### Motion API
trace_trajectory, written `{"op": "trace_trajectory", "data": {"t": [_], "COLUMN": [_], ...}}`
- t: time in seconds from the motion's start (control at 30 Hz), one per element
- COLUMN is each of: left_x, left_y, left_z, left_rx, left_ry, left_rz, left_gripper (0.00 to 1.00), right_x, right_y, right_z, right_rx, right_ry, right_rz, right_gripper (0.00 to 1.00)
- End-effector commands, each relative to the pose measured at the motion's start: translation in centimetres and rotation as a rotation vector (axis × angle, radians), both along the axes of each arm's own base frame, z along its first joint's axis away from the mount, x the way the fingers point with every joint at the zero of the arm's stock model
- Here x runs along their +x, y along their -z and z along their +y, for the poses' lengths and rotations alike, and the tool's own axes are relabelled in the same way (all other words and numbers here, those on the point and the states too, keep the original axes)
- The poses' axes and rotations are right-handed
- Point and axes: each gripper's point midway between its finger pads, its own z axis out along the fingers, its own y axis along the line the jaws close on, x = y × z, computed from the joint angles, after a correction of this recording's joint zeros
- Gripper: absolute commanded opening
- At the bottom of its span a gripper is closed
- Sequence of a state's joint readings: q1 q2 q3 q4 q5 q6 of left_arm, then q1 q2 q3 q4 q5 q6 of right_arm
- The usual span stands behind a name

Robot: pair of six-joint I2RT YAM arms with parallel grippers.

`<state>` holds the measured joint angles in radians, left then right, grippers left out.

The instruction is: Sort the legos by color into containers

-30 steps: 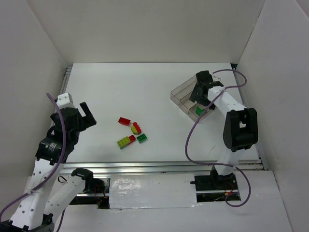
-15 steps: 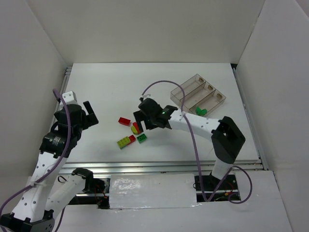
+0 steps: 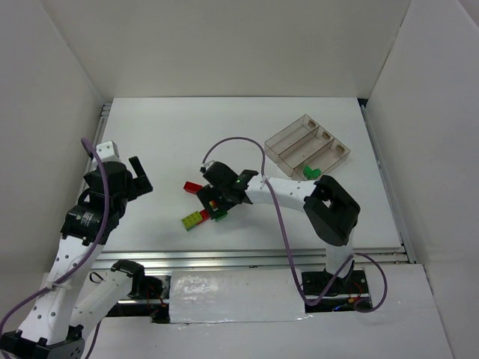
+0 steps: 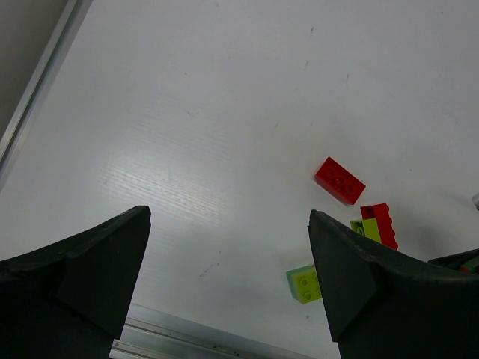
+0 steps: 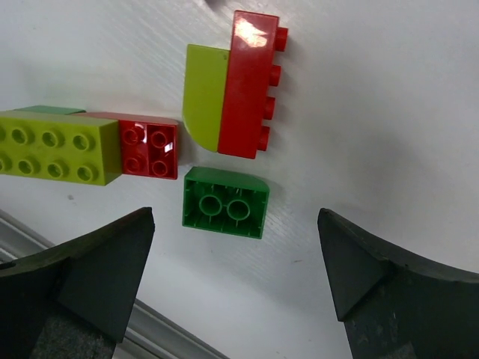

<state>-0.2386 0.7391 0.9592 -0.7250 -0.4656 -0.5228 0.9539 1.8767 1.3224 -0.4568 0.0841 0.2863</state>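
Table (image 3: 224, 127): white; it carries the containers and the loose legos.
Right arm (image 3: 288, 191): a second ago it stood over the containers at the far right corner. It has since swung left across the table and now reaches to the brick cluster near the middle, a little closer to the near edge than half a second ago.
Right jaws: spread wide, holding nothing and touching nothing. In the wrist view a green brick (image 5: 224, 202) lies on the table between the two tips, clear of both.
Left arm (image 3: 93, 217): by the left edge; shifted slightly over the last second, with no change in the last half second.
Left jaws: wide apart, empty, above bare table.
Containers (image 3: 288, 138): three trays joined side by side near the far right corner, unmoved.
Tray brick (image 3: 309, 172): green, at the near end of the right-hand tray, same place as before.
Long piece (image 5: 56, 146): yellow-green with a red block on its end, left of the green brick, unmoved.
Curved piece (image 5: 243, 93): red joined to yellow-green, just beyond the green brick.
Red brick (image 3: 191, 187): alone, at the left of the cluster.
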Motion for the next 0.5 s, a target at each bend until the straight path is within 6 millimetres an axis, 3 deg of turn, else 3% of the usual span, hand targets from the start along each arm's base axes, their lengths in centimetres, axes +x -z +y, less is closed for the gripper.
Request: {"op": "trace_trajectory", "data": {"t": [0.0, 0.13, 0.3, 0.37, 0.47], "left_x": [0.5, 0.5, 0.4, 0.4, 0.4], "left_y": [-0.9, -0.9, -1.0, -1.0, -1.0], "left_z": [0.0, 0.0, 0.0, 0.0, -0.1], "left_rx": [0.003, 0.004, 0.003, 0.003, 0.002], "left_ry": [0.009, 0.01, 0.011, 0.013, 0.016], "left_rz": [-0.045, -0.045, -0.049, -0.049, -0.049], "left_gripper": [1.0, 0.99, 0.99, 0.99, 1.0], "right_x": [-0.7, -0.8, -0.8, -0.8, -0.8], "right_y": [0.5, 1.8, 2.9, 3.2, 2.9], "right_z": [1.6, 1.6, 1.4, 1.4, 1.2], "right_rx": [0.037, 0.003, -0.041, -0.05, -0.049], "right_ry": [-0.063, -0.056, -0.036, -0.038, -0.038], "right_rz": [0.012, 0.025, 0.022, 0.023, 0.019], "right_gripper": [0.96, 0.91, 0.75, 0.68, 0.44]}}
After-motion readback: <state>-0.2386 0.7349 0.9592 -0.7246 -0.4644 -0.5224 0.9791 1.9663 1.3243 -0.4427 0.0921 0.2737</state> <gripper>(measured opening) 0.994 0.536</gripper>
